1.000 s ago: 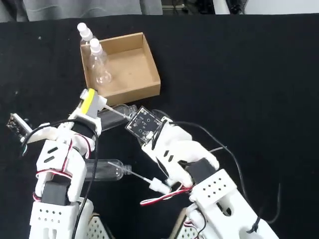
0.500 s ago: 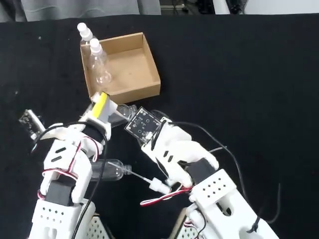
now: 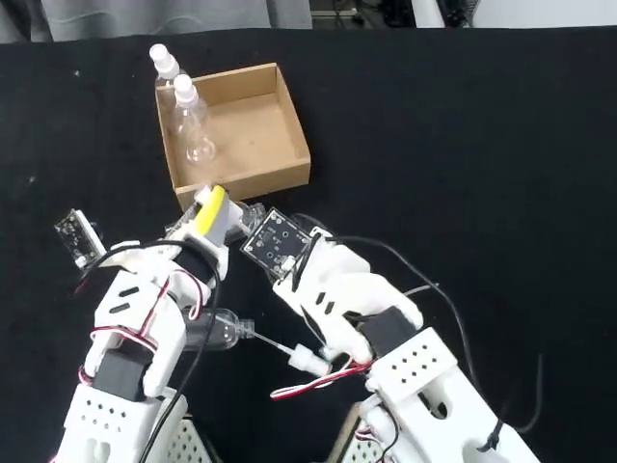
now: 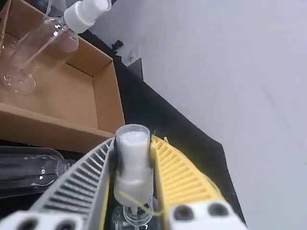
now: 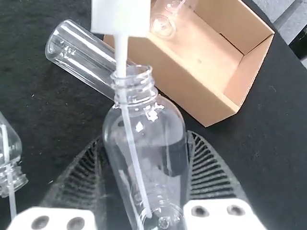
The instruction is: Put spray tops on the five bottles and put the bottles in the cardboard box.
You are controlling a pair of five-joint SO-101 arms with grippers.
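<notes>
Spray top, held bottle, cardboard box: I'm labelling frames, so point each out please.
spray top (image 4: 132, 165): left wrist view, white body.
held bottle (image 5: 158, 139): right wrist view, clear shoulder.
cardboard box (image 3: 265, 177): high view, front wall.

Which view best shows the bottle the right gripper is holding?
The right wrist view: the bottle sits clamped in the right gripper, open neck and the tube of the spray top inside it plain. The left wrist view catches its neck under the top. From the high view the arms cover most of it.
</notes>
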